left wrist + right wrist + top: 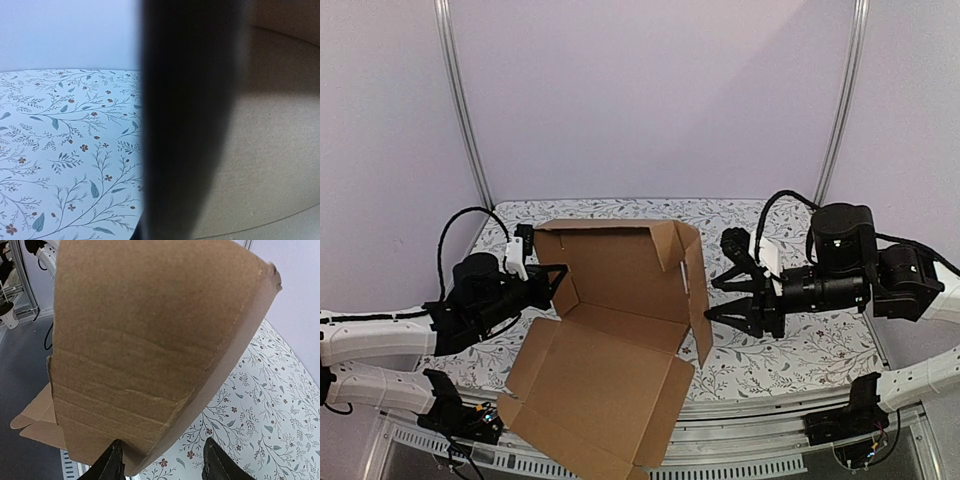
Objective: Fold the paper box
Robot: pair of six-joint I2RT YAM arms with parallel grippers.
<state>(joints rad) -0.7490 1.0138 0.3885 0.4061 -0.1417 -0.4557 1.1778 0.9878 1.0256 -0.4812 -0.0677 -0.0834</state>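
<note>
**Item: paper box**. Plain brown cardboard, partly erected, at the centre of the top view.
- The base sits on the floral-patterned worktop.
- The back wall stands upright at mid-frame, with a short flap turned in at its right corner.
- Side panels are raised on the left and right.
- One large flat panel with a small end flap slopes toward the bottom of the frame, past the worktop's near edge.
- In the right wrist view the box fills the upper and middle frame as a creased outer face. Its lower corner dips between the two fingers.
- In the left wrist view the cardboard takes up the right side of the frame.

**Item: left end effector**. Left of centre in the top view, its tip at the box's raised left panel.
- The jaws are together.
- Its own camera shows one blurred dark finger down the middle, the patterned worktop on the left and cardboard on the right.
- It cannot be told whether the panel is pinched.

**Item: right end effector**. Right of centre in the top view, pointing at the box's right panel.
- The fingers stand apart at the bottom of the right wrist frame.
- Nothing is clamped. The cardboard edge lies just beside the left finger, and the worktop shows at lower right.
</note>
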